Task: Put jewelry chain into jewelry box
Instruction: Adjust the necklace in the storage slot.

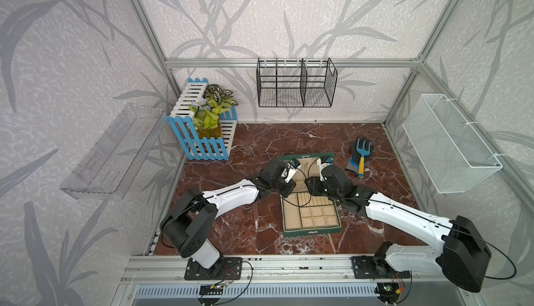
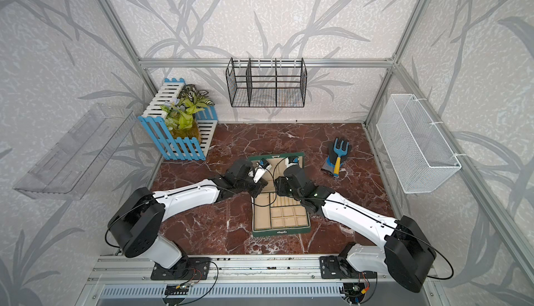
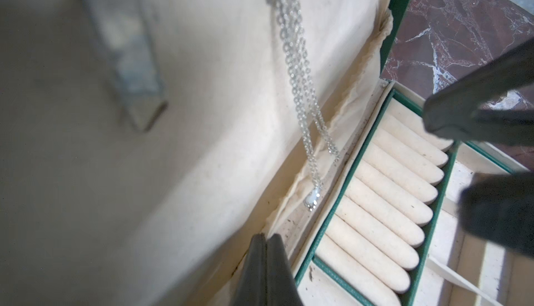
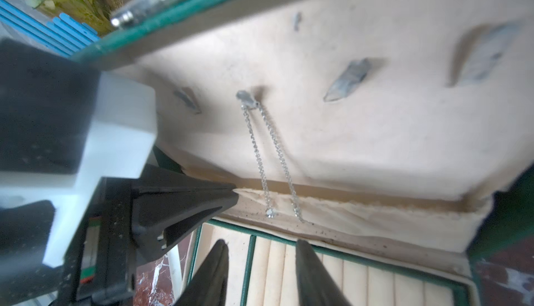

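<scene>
Two chain (image 3: 294, 67) strands hang from a hook (image 4: 245, 97) on the box (image 1: 312, 231) lid (image 4: 375, 145), upright at 12 o'clock. Left jaws clenched; right jaws parted, empty.

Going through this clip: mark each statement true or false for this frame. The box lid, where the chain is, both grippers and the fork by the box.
1. The jewelry box stands with its lid open. True.
2. The jewelry chain lies in a square compartment. False: it hangs in two strands from a hook on the lid lining.
3. The right gripper is shut on the chain. False: its jaws stand apart below the chain, holding nothing.
4. The left gripper is shut, with nothing seen between its jaws. True.
5. A blue garden fork lies on a glove beside the box. True.
</scene>
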Controlling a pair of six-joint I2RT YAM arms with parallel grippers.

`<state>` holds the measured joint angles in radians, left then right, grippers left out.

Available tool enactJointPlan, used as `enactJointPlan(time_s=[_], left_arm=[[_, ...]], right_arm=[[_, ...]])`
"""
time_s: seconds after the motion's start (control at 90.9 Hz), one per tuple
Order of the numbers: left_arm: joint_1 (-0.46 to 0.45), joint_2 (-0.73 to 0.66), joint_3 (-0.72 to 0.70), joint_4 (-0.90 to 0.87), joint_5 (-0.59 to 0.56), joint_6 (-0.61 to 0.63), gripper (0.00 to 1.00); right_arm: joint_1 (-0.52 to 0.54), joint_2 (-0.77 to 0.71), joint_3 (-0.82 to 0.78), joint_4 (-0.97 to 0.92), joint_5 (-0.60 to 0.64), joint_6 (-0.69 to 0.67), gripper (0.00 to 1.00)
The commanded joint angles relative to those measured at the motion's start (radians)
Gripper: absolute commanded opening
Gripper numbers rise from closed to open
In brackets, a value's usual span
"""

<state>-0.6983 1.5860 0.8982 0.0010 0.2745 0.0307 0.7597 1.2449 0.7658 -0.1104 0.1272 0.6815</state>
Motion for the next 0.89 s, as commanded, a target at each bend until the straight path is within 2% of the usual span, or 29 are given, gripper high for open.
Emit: enactJointPlan(time_s=[0.0,0.33,0.88], left_arm=[[-0.003,0.012,0.009,0.039,0.017,-0.001,0.01],[-0.003,0.011,0.01,0.036,0.016,0.003,0.01],[-0.003,0.012,0.011,0.034,0.018,0.004,0.01]], right_arm=[[-0.008,0.015,-0.018,-0.033,0.061,-0.024,0.37],[-0.008,0.147,0.014,0.03,0.008,-0.021,0.32],[-0.015,0.234,0.044,0.077,0.073,-0.054,0.17]])
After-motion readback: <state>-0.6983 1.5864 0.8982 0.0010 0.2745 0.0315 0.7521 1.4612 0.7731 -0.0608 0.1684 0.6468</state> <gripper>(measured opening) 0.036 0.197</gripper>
